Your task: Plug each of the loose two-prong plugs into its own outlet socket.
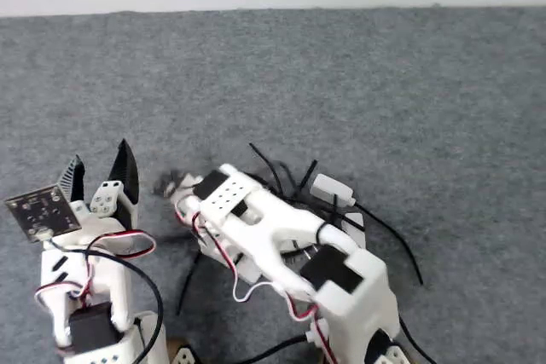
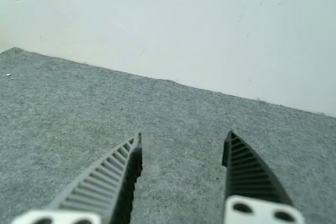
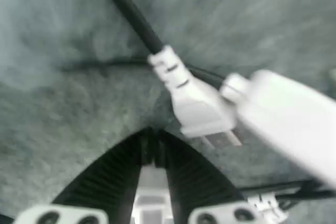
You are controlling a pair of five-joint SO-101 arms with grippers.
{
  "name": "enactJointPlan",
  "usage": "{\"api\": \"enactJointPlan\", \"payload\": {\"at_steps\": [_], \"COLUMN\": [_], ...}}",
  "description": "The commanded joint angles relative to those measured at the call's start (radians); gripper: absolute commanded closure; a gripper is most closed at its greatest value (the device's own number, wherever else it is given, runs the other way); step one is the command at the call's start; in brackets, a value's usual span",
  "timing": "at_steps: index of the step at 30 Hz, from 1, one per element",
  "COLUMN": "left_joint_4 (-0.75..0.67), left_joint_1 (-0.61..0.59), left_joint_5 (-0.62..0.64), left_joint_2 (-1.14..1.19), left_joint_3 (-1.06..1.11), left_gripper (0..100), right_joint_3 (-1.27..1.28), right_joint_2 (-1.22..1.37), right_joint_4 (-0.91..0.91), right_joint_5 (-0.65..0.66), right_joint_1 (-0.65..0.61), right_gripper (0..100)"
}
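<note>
Grey carpet (image 1: pixel 409 83) covers the table, and a white wall (image 2: pixel 184 24) stands at its far edge. At the left side of the high view sits the left arm. Its left claw (image 1: pixel 100 153) points toward the far wall, and its two black fingers are spread wide apart with nothing between them. From that arm's own camera the left claw (image 2: pixel 184 136) hangs over bare carpet.

Next, in the middle, the right arm leans across toward the left arm. The right claw (image 1: pixel 171 185) is low over the carpet. From its own camera the right claw (image 3: pixel 152 132) has its finger tips pressed together, and I cannot see anything held at the tips.

Just past those tips lies a white plug (image 3: pixel 197 106), flat on the carpet and not in a socket. Its prongs (image 3: pixel 220 141) stick out bare. A black cord (image 3: pixel 128 11) runs out of its other end. A white block (image 3: pixel 294 124) sits right beside the plug.

Farther right in the high view, a white box (image 1: pixel 331 187) lies among thin black cords (image 1: pixel 388 236).
</note>
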Motion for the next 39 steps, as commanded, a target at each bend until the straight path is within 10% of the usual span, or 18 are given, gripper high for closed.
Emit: {"api": "enactJointPlan", "payload": {"at_steps": [1,8,16,25,39], "left_joint_4": [-0.034,-0.034,-0.037,-0.038,-0.034], "left_joint_1": [-0.008,-0.008,-0.008,-0.006,0.061], "left_joint_5": [-0.014,-0.014,-0.014,-0.014,-0.046], "left_joint_2": [0.005,0.005,0.003,0.003,0.003], "left_joint_3": [-0.048,-0.048,-0.033,-0.028,-0.007], "left_gripper": [75,75,75,75,75], "right_joint_3": [0.012,-0.051,-0.305,-0.689,-0.517], "right_joint_2": [0.005,-0.004,-0.004,-0.033,-0.432], "right_joint_4": [-0.01,0.039,0.272,0.512,0.509], "right_joint_5": [-0.011,-0.012,-0.058,-0.057,-0.057], "right_joint_1": [-0.01,-0.008,-0.005,0.145,0.458], "right_gripper": [99.0,97.6,72.1,72.1,71.8]}}
